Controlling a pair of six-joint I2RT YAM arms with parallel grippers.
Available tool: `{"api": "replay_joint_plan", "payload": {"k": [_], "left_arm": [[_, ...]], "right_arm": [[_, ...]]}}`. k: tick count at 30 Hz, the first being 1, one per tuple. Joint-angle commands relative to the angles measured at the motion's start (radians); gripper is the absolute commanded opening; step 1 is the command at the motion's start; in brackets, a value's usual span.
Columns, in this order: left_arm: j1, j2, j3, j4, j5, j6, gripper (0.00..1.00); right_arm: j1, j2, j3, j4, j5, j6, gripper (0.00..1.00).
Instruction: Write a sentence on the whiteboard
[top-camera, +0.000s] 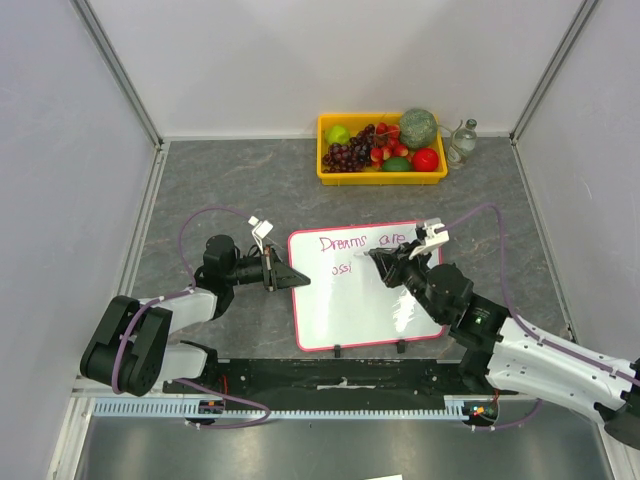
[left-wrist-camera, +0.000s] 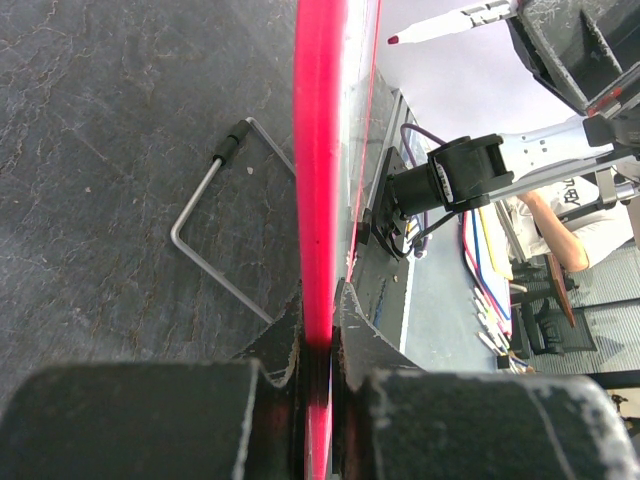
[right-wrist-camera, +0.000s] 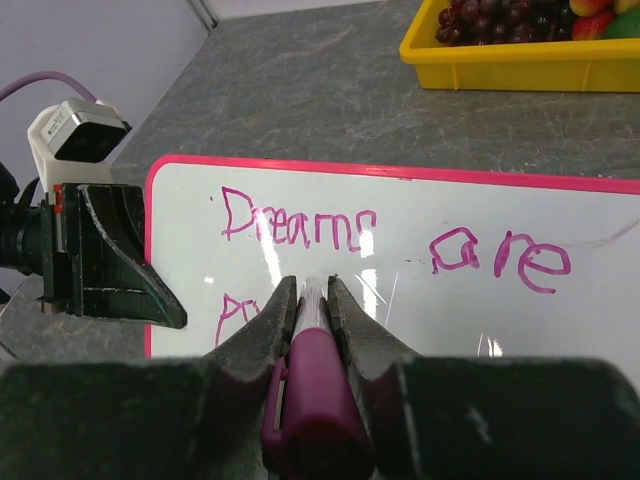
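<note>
The whiteboard (top-camera: 365, 300) stands propped up on the grey desk (top-camera: 230, 190), in the middle between the two arms, with its black clips on the near edge. The sentence (top-camera: 358, 242) runs along the board's far part in magenta: "Dreams are" on the top line. A second line has been begun below it at the left; its letters are partly hidden by the right arm and cannot be read in full.

The left hand (top-camera: 292, 277) is closed on the board's left edge. The left wrist view shows the pink-red rim pinched between its two fingers. A bent metal leg props the board up from behind.

The right hand (top-camera: 378, 260) is clamped on a magenta marker (right-wrist-camera: 312, 390), held lengthwise between the fingers with the tip pointing at the board, below "Dreams". Whether the tip touches the surface cannot be told.

At the far edge of the desk, well apart from the board, stands a yellow tray (top-camera: 381, 178) of fruit (top-camera: 350, 152). A small clear bottle (top-camera: 462, 140) stands just beside its right end.
</note>
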Motion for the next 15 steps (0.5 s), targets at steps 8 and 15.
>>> {"api": "replay_joint_plan", "payload": {"k": [8,15], "left_arm": [[-0.004,0.012,-0.02,-0.066,-0.088,0.147,0.02],[-0.004,0.012,-0.02,-0.066,-0.088,0.147,0.02]], "right_arm": [[-0.011,0.032,0.012,0.007,0.045,-0.006,0.0],[-0.009,0.018,-0.008,-0.016,0.011,-0.005,0.0]]}}
